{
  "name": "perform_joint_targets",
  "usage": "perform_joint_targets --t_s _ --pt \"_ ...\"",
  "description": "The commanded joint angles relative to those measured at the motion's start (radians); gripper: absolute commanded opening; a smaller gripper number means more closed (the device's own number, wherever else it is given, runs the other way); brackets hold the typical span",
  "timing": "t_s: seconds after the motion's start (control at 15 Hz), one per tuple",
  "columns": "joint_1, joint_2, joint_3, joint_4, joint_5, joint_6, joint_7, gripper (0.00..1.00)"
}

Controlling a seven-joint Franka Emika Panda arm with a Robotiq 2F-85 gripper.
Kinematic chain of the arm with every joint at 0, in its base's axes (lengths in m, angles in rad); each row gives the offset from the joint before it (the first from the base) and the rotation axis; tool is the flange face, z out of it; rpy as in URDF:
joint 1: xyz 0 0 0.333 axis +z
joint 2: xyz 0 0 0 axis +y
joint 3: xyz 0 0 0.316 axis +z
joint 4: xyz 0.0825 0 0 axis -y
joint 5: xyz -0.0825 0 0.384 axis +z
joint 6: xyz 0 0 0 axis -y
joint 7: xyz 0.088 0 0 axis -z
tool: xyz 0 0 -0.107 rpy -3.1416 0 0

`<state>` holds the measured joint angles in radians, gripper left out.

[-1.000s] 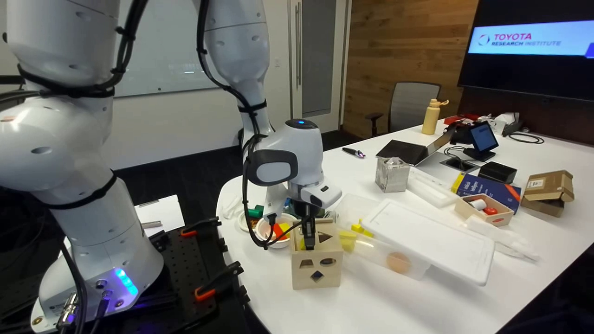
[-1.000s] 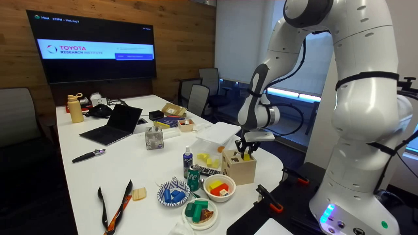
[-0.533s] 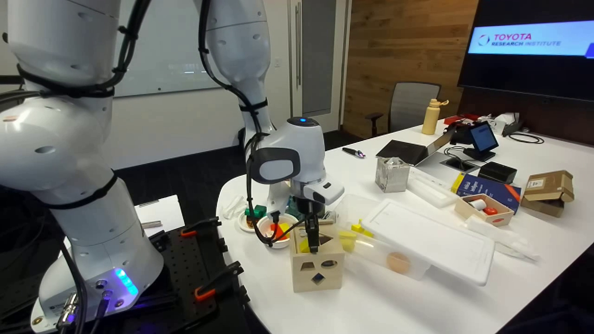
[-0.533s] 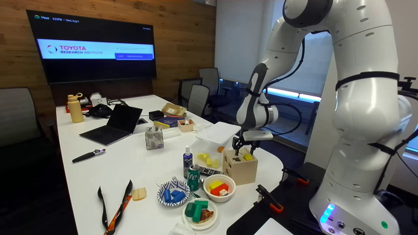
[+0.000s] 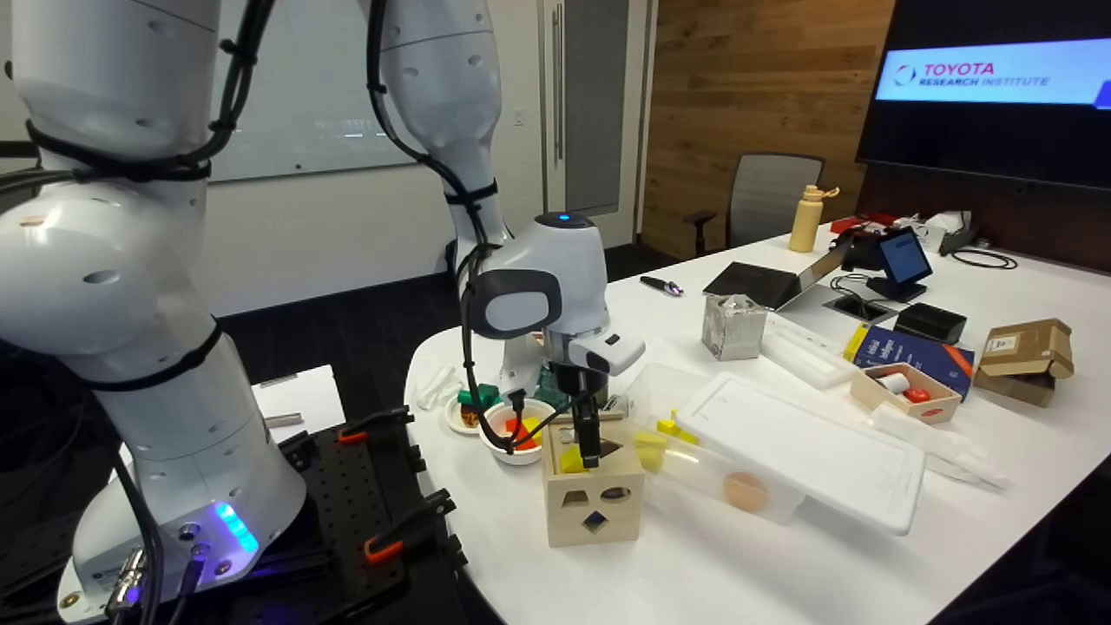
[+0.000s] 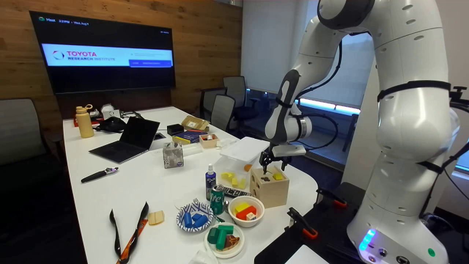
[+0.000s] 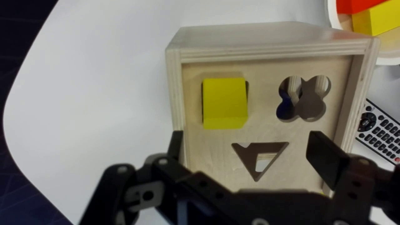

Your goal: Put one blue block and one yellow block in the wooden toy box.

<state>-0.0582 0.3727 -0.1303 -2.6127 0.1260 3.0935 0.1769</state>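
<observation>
The wooden toy box (image 7: 212,162) stands upright on the table beneath my gripper (image 7: 247,142). A yellow block (image 7: 225,101) sits tilted in the square hole of its top face; how deep it reaches is hidden. My gripper is open just above the top, apart from the yellow block, with nothing between its fingers. Through the clover-shaped hole something dark blue (image 7: 286,107) shows inside the box. In an exterior view, more blue blocks (image 6: 187,220) lie in a patterned bowl, and another yellow block (image 6: 242,208) lies in a white bowl with a red one.
Beside the box is a clear bin (image 5: 694,477) with yellow pieces and a tilted white lid (image 5: 807,451). Close by stand the white bowl (image 6: 262,211), a green can (image 6: 217,201), a spray bottle (image 6: 210,181), a remote (image 6: 236,192) and a plate of green blocks (image 6: 238,253).
My gripper has opened and let go of the yellow block, which now rests tilted in the square hole. The gripper has risen slightly, and the box has shifted a little.
</observation>
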Motion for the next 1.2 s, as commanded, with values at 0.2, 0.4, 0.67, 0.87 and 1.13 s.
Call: perform_joint_targets --t_s 0.2,0.4,0.67,0.87,1.13 --pt "-0.034 -0.042 0.044 -0.035 0.012 -0.01 -0.017 1.0" --pt "-0.039 -0.047 0.05 -0.043 0.014 -0.015 -0.017 0.66" --pt "-0.052 -0.053 0.063 -0.061 0.02 -0.014 -0.018 0.35" --pt "-0.052 -0.061 0.057 -0.075 0.019 -0.013 -0.014 0.11" --pt "-0.041 -0.085 0.05 -0.092 0.016 -0.015 -0.012 0.09"
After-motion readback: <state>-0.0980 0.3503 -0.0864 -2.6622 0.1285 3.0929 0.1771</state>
